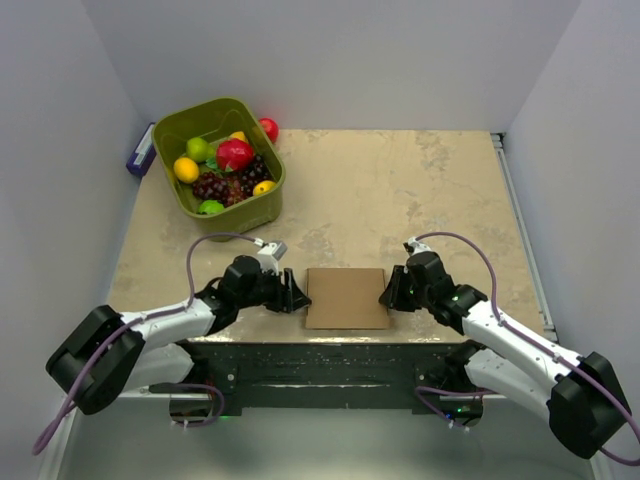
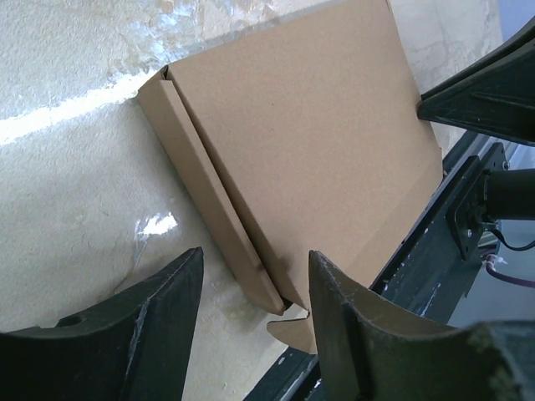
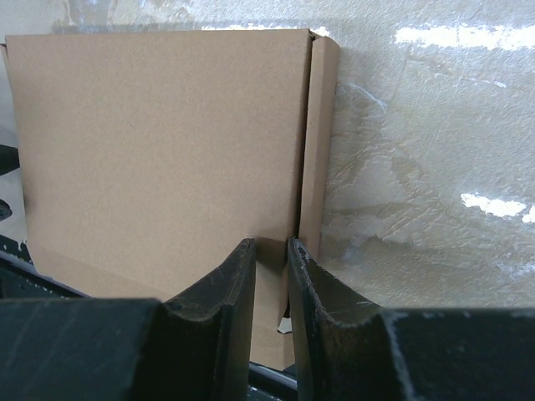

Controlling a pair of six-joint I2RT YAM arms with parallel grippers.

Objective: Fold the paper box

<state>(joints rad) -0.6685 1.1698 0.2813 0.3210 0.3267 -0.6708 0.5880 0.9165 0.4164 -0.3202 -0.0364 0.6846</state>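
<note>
**mika:** Fingers of the left gripper (image 2: 255, 255) filled the bottom of its own wrist view. The jaws stood well apart, straddling the left strip (image 2: 209, 192) of the paper box (image 2: 309, 142) near its near-left corner. It didn't look like they were pinching anything, just sitting either side of it.

**jonas:** and the other one?

**mika:** The right gripper (image 3: 270, 242) was at the box's right edge, jaws almost together with only a thin slit between them. Cardboard showed through the slit, but I couldn't tell if it was actually clamped or just lying behind the tips.

**jonas:** so how far along would you call it?

**mika:** Pretty far, I'd guess. The box lay flat as a neat square between the two grippers. A big panel was on top, with one narrow strip creased along its left side and the right strip (image 3: 322, 142) along the other. One small tab (image 2: 292, 330) poked out at the near-left corner. My guess: tucking that in and squaring up the sides was what remained. I couldn't see inside.

**jonas:** counts?

**mika:** One box, two grippers, and one olive-green bin (image 1: 170, 135) well off to the box's far left. The bin was piled with fruit (image 1: 235, 155), too jumbled to count exactly. One loose red fruit (image 1: 268, 128) sat outside the bin, also far-left of the box.
</note>
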